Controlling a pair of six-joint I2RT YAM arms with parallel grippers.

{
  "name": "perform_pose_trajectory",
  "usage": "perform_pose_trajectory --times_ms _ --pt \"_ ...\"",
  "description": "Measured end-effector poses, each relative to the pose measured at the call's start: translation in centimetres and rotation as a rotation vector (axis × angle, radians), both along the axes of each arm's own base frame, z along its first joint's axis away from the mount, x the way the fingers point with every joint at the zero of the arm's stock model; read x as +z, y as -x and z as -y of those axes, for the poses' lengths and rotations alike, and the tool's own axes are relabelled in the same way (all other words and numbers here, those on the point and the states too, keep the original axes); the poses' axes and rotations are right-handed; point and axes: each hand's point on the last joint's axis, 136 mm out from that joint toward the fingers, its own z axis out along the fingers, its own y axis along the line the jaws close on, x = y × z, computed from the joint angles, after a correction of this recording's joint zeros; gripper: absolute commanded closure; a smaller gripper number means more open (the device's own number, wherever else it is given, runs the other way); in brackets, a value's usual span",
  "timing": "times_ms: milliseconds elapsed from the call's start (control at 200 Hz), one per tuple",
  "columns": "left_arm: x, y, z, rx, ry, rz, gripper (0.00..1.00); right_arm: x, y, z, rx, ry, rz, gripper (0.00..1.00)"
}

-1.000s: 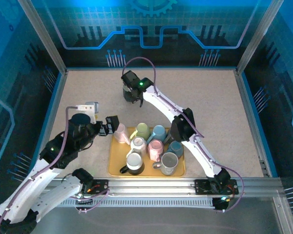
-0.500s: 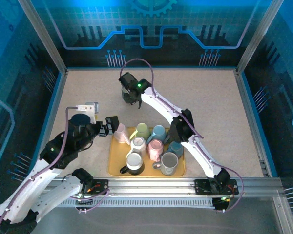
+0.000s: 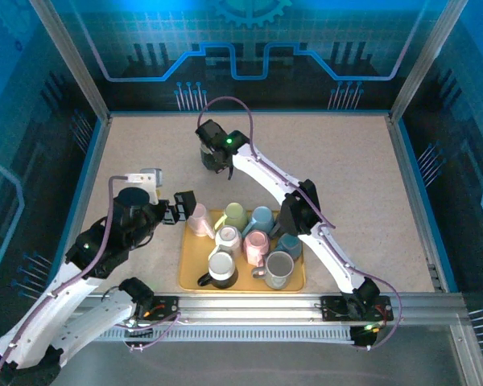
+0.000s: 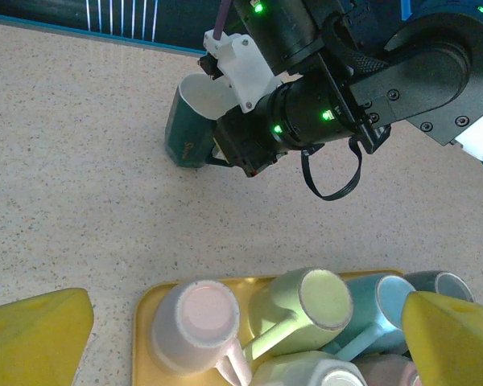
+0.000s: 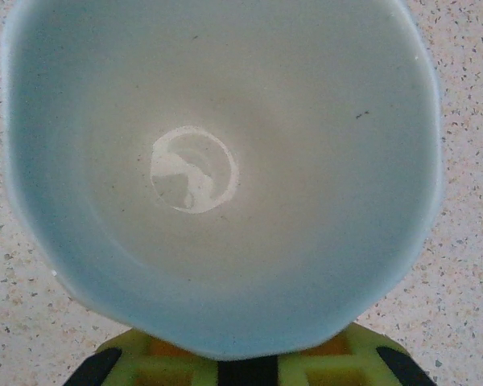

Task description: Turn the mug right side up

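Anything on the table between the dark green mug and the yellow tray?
Nothing. The left wrist view shows only bare speckled tabletop between the dark green mug and the near tray.

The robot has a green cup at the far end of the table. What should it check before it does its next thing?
1. Opening faces up: ok. The green mug shows its white inside.
2. Base flat on the table: cannot tell. It looks set down, but the contact is not clear.
3. Right hand grip: ok, shut on the green mug.
4. Left hand out of the way: ok. It is open and hovers by the tray.
5. Room around the green mug: ok. There is bare table beside it, and the tray is well apart.
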Motion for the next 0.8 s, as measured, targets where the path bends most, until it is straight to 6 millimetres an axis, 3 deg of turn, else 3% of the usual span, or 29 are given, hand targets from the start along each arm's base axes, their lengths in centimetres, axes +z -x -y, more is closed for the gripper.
perform_pose_trajectory --times_ms 545,800 --pt "0.0 -0.1 -0.1 0.006 -0.003 0.001 0.01 -0.1 -0.1 -0.5 -0.001 -0.026 0.005 0.63" --pt "-0.3 -0.2 0.0 0.006 -0.01 -0.009 0.01 1.2 1.0 -1.9 0.045 -0.089 -0.013 0.59"
